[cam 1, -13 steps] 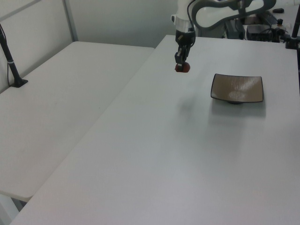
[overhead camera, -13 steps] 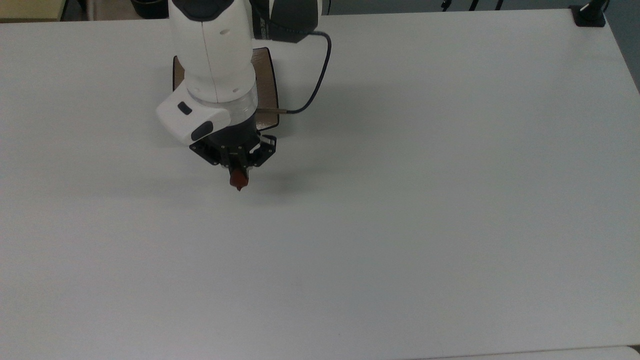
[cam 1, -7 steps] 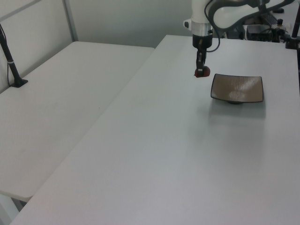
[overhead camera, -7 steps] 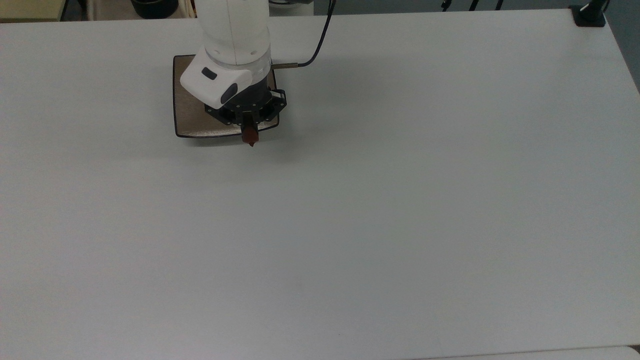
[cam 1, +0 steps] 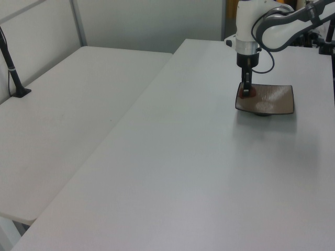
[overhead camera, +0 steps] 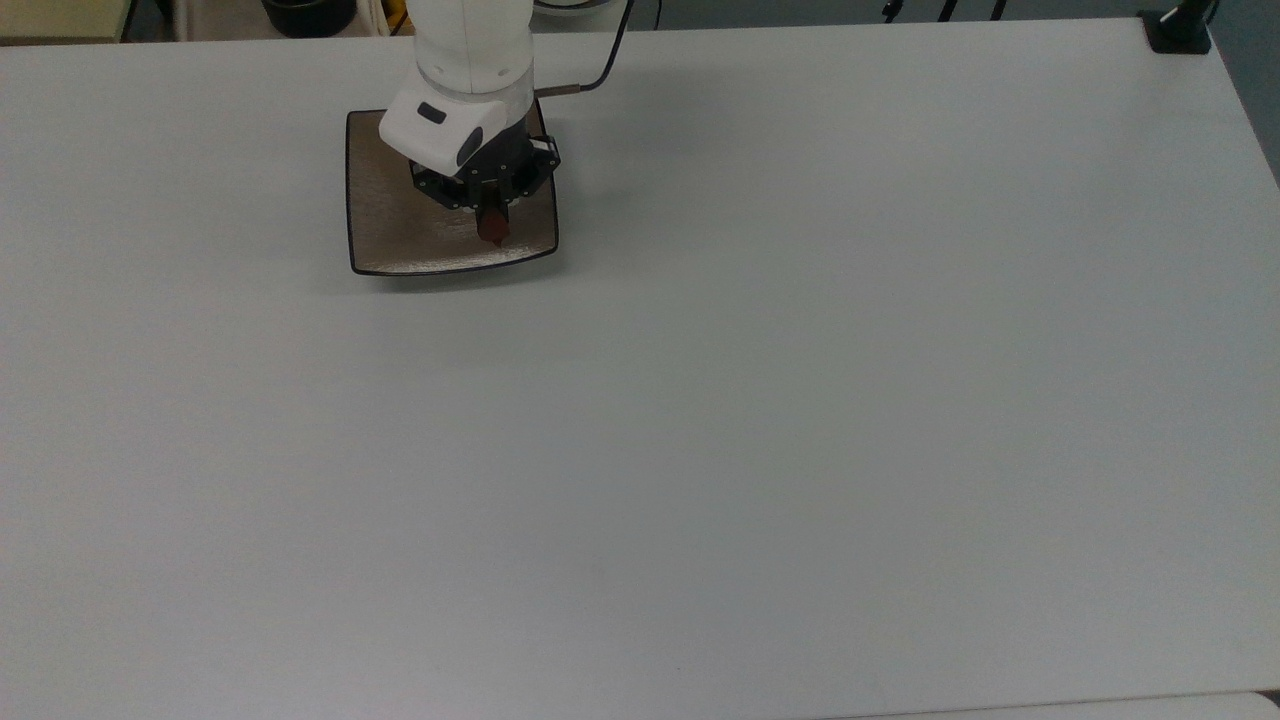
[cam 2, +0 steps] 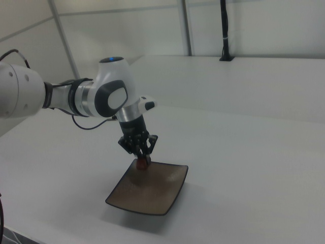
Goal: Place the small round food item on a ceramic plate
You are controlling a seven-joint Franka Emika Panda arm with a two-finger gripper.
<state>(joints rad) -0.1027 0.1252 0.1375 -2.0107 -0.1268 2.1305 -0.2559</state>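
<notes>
- In the upper left of the top view, the white arm's black two-finger gripper (overhead camera: 491, 225) hung over the square glossy brown ceramic plate (overhead camera: 385, 235) with its thin black rim.
- Its jaws were closed narrowly on the tiny dark reddish-brown rounded food item (overhead camera: 491, 230), pointed tip downward.
- In the right view, left of centre, the food item (cam 2: 142, 163) sat just above the plate (cam 2: 157, 195), near its far edge; contact could not be told.
- In the left view's upper right, the gripper (cam 1: 245, 93) stood by the plate's (cam 1: 272, 102) left rim.
- Risk, as a judgement: released this close to the edge, the rounded lump could roll over the upturned rim onto the plain white table (overhead camera: 800, 400); dropped from height, it could bounce out.
</notes>
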